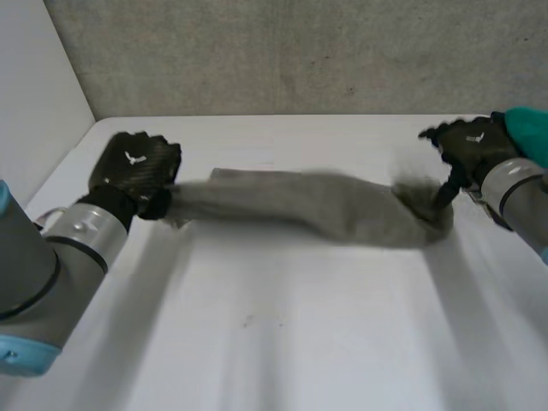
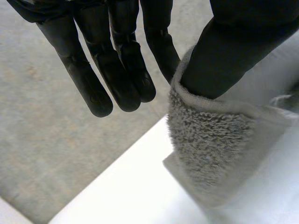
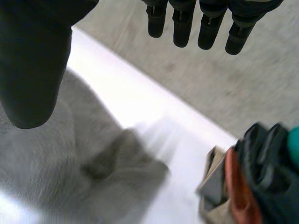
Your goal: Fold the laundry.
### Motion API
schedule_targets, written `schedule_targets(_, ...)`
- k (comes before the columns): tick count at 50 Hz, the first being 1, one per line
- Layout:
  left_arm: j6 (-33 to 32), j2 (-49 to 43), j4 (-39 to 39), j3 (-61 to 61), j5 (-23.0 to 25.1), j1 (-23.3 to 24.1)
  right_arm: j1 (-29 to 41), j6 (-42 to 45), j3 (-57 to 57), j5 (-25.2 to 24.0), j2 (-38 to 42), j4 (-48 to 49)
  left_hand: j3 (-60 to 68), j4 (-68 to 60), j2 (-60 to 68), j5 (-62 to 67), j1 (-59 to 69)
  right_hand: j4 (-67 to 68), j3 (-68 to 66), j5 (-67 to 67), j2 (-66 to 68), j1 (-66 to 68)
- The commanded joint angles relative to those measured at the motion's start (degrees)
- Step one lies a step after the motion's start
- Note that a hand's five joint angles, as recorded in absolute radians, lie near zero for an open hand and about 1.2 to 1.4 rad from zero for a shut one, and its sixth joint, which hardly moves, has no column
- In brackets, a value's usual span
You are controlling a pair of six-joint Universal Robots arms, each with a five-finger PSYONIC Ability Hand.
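A grey terry towel [image 1: 317,210] lies stretched in a long bunched band across the far half of the white table [image 1: 300,334]. My left hand [image 1: 137,167] is at its left end, shut on it. In the left wrist view the thumb presses the towel's hemmed edge [image 2: 205,144] against a finger [image 2: 161,46]; the other fingers stay fairly straight. My right hand [image 1: 471,145] hovers at the towel's crumpled right end. Its fingers [image 3: 210,23] are straight and its thumb [image 3: 28,60] stands apart from them, with the towel [image 3: 70,154] below it and nothing held.
A grey textured back wall [image 1: 300,51] runs along the table's far edge and a white side panel [image 1: 34,86] stands at the left. Bare tabletop stretches from the towel to the near edge.
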State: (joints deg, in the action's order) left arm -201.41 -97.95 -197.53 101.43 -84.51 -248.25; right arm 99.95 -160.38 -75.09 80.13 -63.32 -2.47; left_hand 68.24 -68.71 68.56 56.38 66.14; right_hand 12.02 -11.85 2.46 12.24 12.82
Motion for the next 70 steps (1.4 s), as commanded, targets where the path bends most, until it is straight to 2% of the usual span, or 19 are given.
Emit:
schedule_targets(1, 0.0, 0.2, 0.0, 1.2, 0.0, 1.3, 0.6, 5.7, 0.6, -0.3, 0.6, -3.1, 11.8, -11.3, 11.4, 13.6, 13.9, -2.0, 1.8, -2.5, -2.2, -2.8)
schedule_targets(7, -0.2, 3.6, 0.0, 2.4, 0.2, 1.9, 0.8, 13.5, 1.8, -1.9, -2.0, -2.9, 11.8, -11.3, 11.4, 13.6, 13.9, -2.0, 1.8, -2.5, -2.2, -2.8)
schedule_targets(10, -0.3, 5.7, 0.0, 2.8, 0.3, 2.6, 1.5, 16.2, 3.7, -5.2, -1.6, -3.4, 11.8, -11.3, 11.4, 13.6, 13.9, -1.3, 1.1, -1.7, -1.5, -2.1)
schedule_targets(13, -0.5, 7.9, -0.1, 3.2, 0.4, 3.0, 3.0, 17.8, 6.0, -12.0, 0.6, -4.1, 11.8, -11.3, 11.4, 13.6, 13.9, 0.9, -1.1, 0.5, 0.7, 0.1)
schedule_targets(15, -0.5, 8.9, -0.2, 3.4, 0.4, 3.2, 3.3, 17.9, 9.3, -16.2, 4.9, -4.6, 11.8, -11.3, 11.4, 13.6, 13.9, 3.1, -3.3, 2.7, 2.9, 2.3)
schedule_targets(17, -0.5, 9.9, -0.6, 3.5, 0.4, 3.5, 3.8, 17.8, 12.3, -17.9, 8.4, -5.4, 11.8, -11.3, 11.4, 13.6, 13.9, 4.5, -4.6, 4.0, 4.2, 3.7)
schedule_targets(24, -0.6, 11.1, -2.6, 3.4, 0.4, 4.2, 4.6, 17.9, 28.0, -16.1, 23.7, -13.1, 11.8, -11.3, 11.4, 13.6, 13.9, 14.0, -14.2, 13.6, 13.8, 13.2)
schedule_targets(28, -0.8, 10.4, -3.7, 3.3, 0.3, 4.2, 4.6, 17.9, 31.8, -14.7, 28.8, -15.5, 11.8, -11.3, 11.4, 13.6, 13.9, 21.2, -21.4, 20.8, 21.0, 20.4)
schedule_targets(30, -0.9, 10.1, -4.6, 3.1, 0.3, 4.0, 4.6, 17.9, 32.1, -14.5, 29.4, -16.0, 11.8, -11.3, 11.4, 13.6, 13.9, 24.6, -24.8, 24.2, 24.4, 23.8)
schedule_targets(34, -0.9, 9.1, -6.3, 2.6, 0.3, 3.3, 4.6, 17.8, 32.0, -14.4, 29.1, -18.3, 11.8, -11.3, 11.4, 13.6, 13.9, 43.3, -43.4, 42.8, 43.1, 42.5)
schedule_targets(38, -1.0, 8.3, -7.3, 1.7, 0.3, 2.7, 4.6, 16.8, 31.7, -14.7, 25.3, -21.1, 11.8, -11.3, 11.4, 13.6, 13.9, 56.6, -56.7, 56.1, 56.3, 55.8)
schedule_targets(39, -1.0, 8.3, -7.3, 1.4, 0.3, 2.6, 4.2, 16.2, 31.2, -14.9, 23.1, -21.4, 11.8, -11.3, 11.4, 13.6, 13.9, 67.9, -68.0, 67.4, 67.6, 67.1)
schedule_targets(49, -0.9, 9.4, -6.6, -1.6, 0.3, 2.2, 3.1, 14.2, 24.1, -14.7, 7.2, -21.3, 11.8, -11.3, 11.4, 13.6, 13.9, 68.0, -68.2, 67.5, 67.8, 67.2)
schedule_targets(54, -0.7, 11.2, -6.4, -2.2, 0.3, 2.1, -0.4, 14.0, 18.6, -14.6, -2.0, -21.3, 11.8, -11.3, 11.4, 13.6, 13.9, 68.0, -68.2, 67.5, 67.8, 67.2)
schedule_targets(55, -0.7, 11.3, -6.3, -1.9, 0.3, 2.1, -1.2, 13.9, 17.0, -14.7, -3.5, -21.3, 11.8, -11.3, 11.4, 13.6, 13.9, 52.2, -52.4, 51.8, 52.0, 51.4)
schedule_targets(57, -0.7, 11.3, -6.2, -1.2, 0.3, 2.2, -1.5, 13.9, 15.4, -14.9, -3.5, -21.1, 11.8, -11.3, 11.4, 13.6, 13.9, 19.7, -19.9, 19.3, 19.5, 18.9)
schedule_targets(58, -0.7, 11.3, -6.1, -0.9, 0.3, 2.3, -1.4, 13.8, 14.9, -14.8, -3.1, -21.0, 11.8, -11.3, 11.4, 13.6, 13.9, 9.3, -9.4, 8.8, 9.1, 8.5)
schedule_targets(65, -0.6, 11.6, -6.6, 1.4, 0.4, 2.5, -0.4, 12.1, 17.6, -14.2, 7.6, -21.5, 11.8, -11.3, 11.4, 13.6, 13.9, 7.8, -8.0, 7.4, 7.6, 7.0)
schedule_targets(70, -0.6, 11.4, -6.7, 1.3, 0.4, 2.6, 2.4, 6.9, 21.9, -14.6, 15.6, -21.8, 11.8, -11.3, 11.4, 13.6, 13.9, 11.0, -11.2, 10.6, 10.8, 10.2)
